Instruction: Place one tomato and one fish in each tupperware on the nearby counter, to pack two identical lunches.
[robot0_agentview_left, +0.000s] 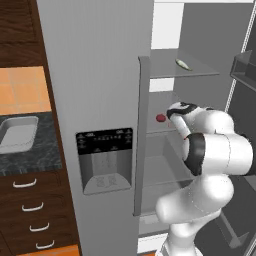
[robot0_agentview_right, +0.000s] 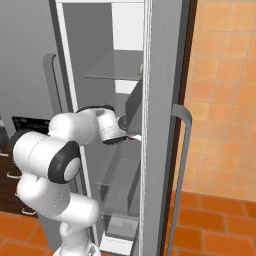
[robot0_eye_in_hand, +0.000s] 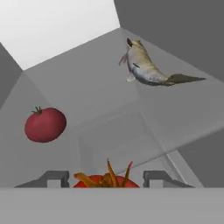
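Observation:
My gripper (robot0_eye_in_hand: 107, 179) reaches into the open fridge and is shut on a red tomato (robot0_eye_in_hand: 92, 182) with an orange-brown stalk, seen low between the finger tips. A second round red tomato (robot0_eye_in_hand: 45, 124) lies on the glass shelf ahead to the left. A slim silver-grey fish (robot0_eye_in_hand: 146, 70) lies on the shelf further back to the right. From the left base view the fish (robot0_agentview_left: 183, 64) is hidden behind my arm, and a tomato (robot0_agentview_left: 160, 118) shows just past my hand (robot0_agentview_left: 176, 111). A grey tupperware (robot0_agentview_left: 17, 132) sits on the speckled counter (robot0_agentview_left: 35, 157) far left.
The closed grey fridge door with its dispenser panel (robot0_agentview_left: 105, 160) and tall handle (robot0_agentview_left: 142, 135) stands between fridge and counter. The open right door (robot0_agentview_right: 162, 125) hems in the arm. Glass shelves (robot0_agentview_left: 200, 72) sit above and below the hand. Wood drawers (robot0_agentview_left: 32, 210) sit under the counter.

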